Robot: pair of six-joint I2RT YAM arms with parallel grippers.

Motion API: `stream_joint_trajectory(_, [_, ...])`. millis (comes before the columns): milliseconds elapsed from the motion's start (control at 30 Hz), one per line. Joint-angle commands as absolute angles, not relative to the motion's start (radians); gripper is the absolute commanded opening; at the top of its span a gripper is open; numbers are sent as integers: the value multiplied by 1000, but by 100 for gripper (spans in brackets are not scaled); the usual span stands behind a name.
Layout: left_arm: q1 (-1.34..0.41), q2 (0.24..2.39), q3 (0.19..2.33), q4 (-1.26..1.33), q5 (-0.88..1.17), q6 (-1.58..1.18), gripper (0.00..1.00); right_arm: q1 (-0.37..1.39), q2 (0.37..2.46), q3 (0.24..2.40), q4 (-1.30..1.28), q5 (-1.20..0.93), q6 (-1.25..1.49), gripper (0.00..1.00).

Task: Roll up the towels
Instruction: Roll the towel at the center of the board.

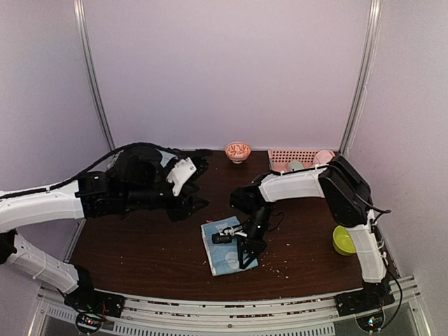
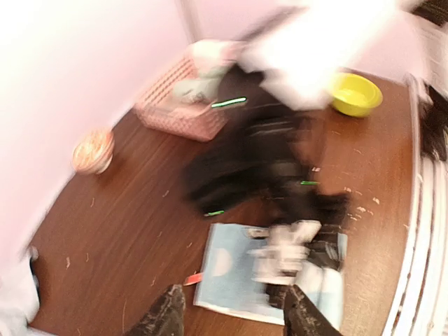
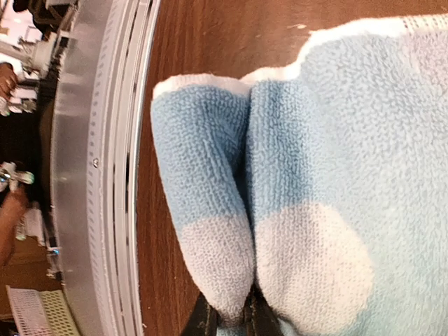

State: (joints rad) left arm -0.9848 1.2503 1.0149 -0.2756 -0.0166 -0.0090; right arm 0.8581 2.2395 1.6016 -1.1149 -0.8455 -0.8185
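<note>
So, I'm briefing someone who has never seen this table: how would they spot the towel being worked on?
On the dark wooden table, look at the near middle, under the right hand. The towel lies there, a fold pinched by that hand. It is a cloth spread on the wood: light blue with pale round spots, unlike the pink basket and lime-green bowl.

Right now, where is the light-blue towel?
In the top view, the towel lies in the middle of the table, toward its near edge and left of the lime-green bowl. The right gripper pinches a fold of it.
</note>
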Motion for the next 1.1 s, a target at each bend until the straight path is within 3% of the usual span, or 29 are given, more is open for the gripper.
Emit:
stream_joint_trajectory(0, [-1230,1323,982,-225,-216,223,49,785,2406,1744,-1354,-890,-813,0])
stream_joint_trajectory(133, [-1267,1528,1062,-301,-158,193,46,784,2443,1767,-1338,-850,-787,0])
stream_joint_trajectory(433, [-1270,1777,1112,-263,-73,194,41,783,2446,1735,-1307,-848,-771,0])
stream_joint_trajectory(567, [-1270,1822,1097,-218,-71,193,40,783,2451,1734,-1305,-862,-769,0])
stream_joint_trajectory(833, [-1269,1888,1111,-208,-119,192,27,784,2437,1734,-1304,-875,-772,0])
stream_joint_trajectory(1000, [-1270,1899,1095,-166,-184,187,29,785,2420,1728,-1301,-880,-774,0])
stream_joint_trajectory(1067, [-1269,1902,1087,-155,-186,191,25,784,2420,1729,-1301,-882,-773,0])
